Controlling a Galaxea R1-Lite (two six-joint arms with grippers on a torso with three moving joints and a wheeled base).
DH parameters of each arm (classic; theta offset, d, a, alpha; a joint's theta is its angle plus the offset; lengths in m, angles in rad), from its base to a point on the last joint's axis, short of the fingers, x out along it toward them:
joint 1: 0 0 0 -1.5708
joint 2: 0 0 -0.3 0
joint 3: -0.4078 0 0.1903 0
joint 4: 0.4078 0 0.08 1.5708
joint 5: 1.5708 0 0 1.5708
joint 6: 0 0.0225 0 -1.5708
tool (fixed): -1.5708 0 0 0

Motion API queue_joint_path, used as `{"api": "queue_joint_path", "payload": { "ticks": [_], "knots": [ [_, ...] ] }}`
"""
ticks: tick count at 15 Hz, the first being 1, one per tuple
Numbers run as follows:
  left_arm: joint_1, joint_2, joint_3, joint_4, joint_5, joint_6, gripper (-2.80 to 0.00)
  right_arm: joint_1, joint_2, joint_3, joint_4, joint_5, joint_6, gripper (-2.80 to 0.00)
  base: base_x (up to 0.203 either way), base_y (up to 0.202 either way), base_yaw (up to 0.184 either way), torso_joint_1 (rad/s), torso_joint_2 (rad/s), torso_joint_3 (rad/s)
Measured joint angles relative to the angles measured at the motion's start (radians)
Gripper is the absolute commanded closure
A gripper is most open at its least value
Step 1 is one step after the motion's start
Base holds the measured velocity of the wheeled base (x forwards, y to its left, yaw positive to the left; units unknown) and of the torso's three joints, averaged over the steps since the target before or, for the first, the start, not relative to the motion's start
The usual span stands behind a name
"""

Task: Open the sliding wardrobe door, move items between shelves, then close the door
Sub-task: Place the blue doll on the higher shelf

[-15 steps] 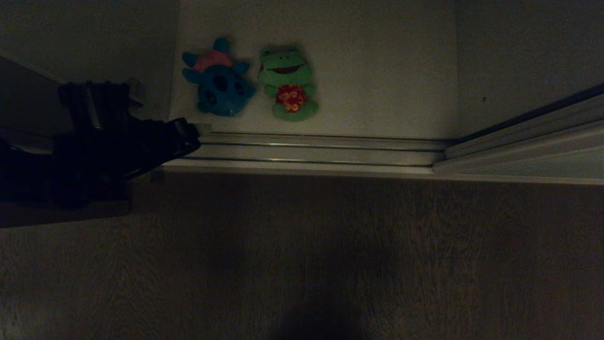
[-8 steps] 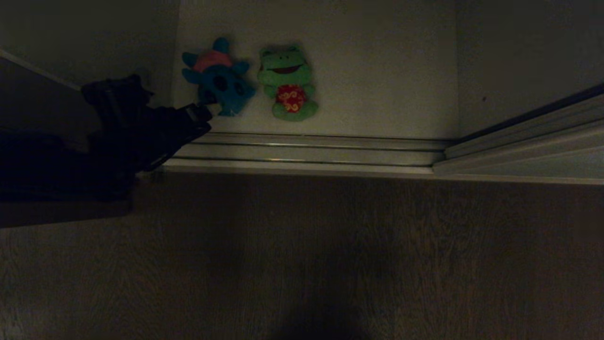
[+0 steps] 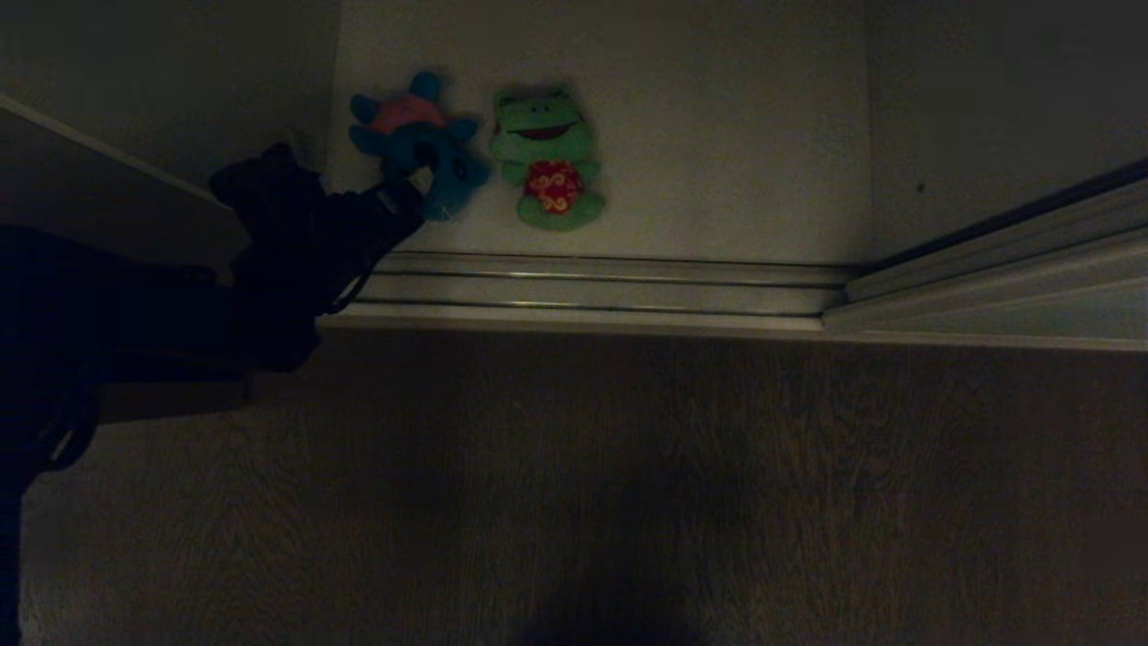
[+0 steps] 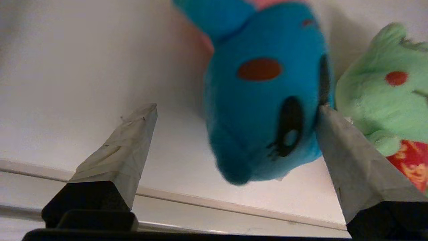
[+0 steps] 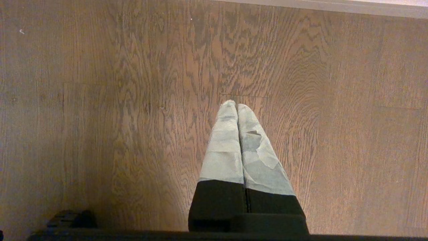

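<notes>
The teal-blue plush toy (image 3: 421, 135) with a pink tuft lies on the white shelf (image 3: 717, 161), and the green plush toy (image 3: 547, 161) in red flowered shorts lies just right of it. My left gripper (image 3: 405, 187) reaches in from the left and is open around the blue toy (image 4: 264, 100). One fingertip (image 4: 326, 115) touches the toy's side next to the green toy (image 4: 384, 100); the other fingertip (image 4: 143, 120) stands apart from it. The sliding wardrobe door (image 3: 1004, 269) stands at the right. My right gripper (image 5: 236, 104) is shut and empty above the floor.
The door's metal tracks (image 3: 583, 287) run along the shelf's front edge. The wooden floor (image 3: 628, 467) fills the foreground. The wardrobe's side wall (image 3: 224, 81) stands close to the left of the blue toy, and the dark left arm (image 3: 161, 305) crosses the lower left.
My left gripper has moved from beside the door track, forward and to the right, onto the blue toy, and its fingers have opened wider. The right arm has not moved.
</notes>
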Motion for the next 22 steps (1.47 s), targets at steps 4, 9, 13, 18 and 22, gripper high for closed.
{"api": "queue_joint_path", "payload": {
  "ticks": [4,9,13,18,22],
  "knots": [
    [-0.011,0.066,-0.094,-0.008,0.009,-0.036,-2.8,0.0,0.0,0.001,0.0,0.0,0.0,0.0,0.0,0.0,0.0,0.0,0.0,0.0],
    [-0.015,0.111,-0.171,-0.011,0.036,-0.077,0.0,0.0,0.0,0.0,0.0,0.0,0.0,0.0,0.0,0.0,0.0,0.0,0.0,0.0],
    [-0.016,0.1,-0.172,0.002,0.037,-0.079,0.0,0.0,0.0,0.001,0.0,0.0,0.0,0.0,0.0,0.0,0.0,0.0,0.0,0.0],
    [-0.03,-0.053,-0.056,0.1,0.022,-0.065,0.0,0.0,0.0,0.001,0.0,0.0,0.0,0.0,0.0,0.0,0.0,0.0,0.0,0.0],
    [-0.05,-0.243,0.152,0.285,-0.012,0.019,0.0,0.0,0.0,0.002,0.0,0.0,0.0,0.0,0.0,0.0,0.0,0.0,0.0,0.0]
  ]
}}
